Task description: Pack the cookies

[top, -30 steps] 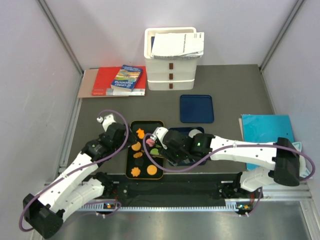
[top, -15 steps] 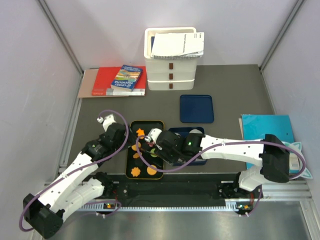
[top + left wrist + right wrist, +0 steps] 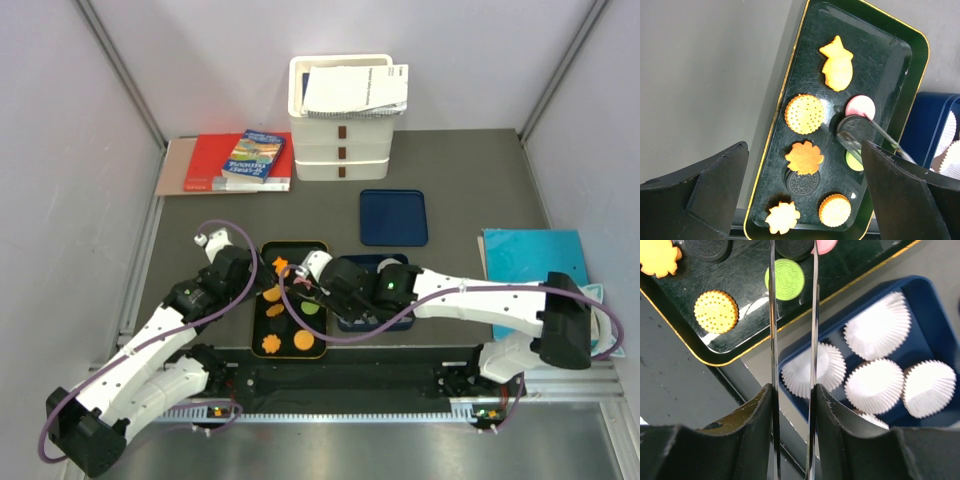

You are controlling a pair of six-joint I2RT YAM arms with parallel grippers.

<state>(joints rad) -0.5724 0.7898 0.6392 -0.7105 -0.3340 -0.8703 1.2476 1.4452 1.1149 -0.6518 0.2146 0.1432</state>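
Observation:
Several cookies lie in a black gold-rimmed tray [image 3: 790,95]: an orange fish shape [image 3: 837,70], an orange round [image 3: 804,114], an orange flower [image 3: 804,157], a black round [image 3: 803,182], a pink [image 3: 861,105] and a green [image 3: 785,279]. My right gripper [image 3: 792,390] is shut on metal tongs [image 3: 772,330]. The tong tips are over a black cookie [image 3: 855,131] in the tray, between the pink and green ones. My left gripper [image 3: 804,150] is open and empty above the tray's near half. The tray [image 3: 290,246] also shows in the top view.
A blue tray [image 3: 935,325] holding several white pleated paper cups [image 3: 879,322] sits right of the black tray. A second blue tray [image 3: 393,216], a white stacked box [image 3: 343,120], books [image 3: 245,160] and a teal folder [image 3: 535,255] lie further off.
My right arm swung left over the black tray, then came back a little to the right with the tongs. My left arm has not moved.

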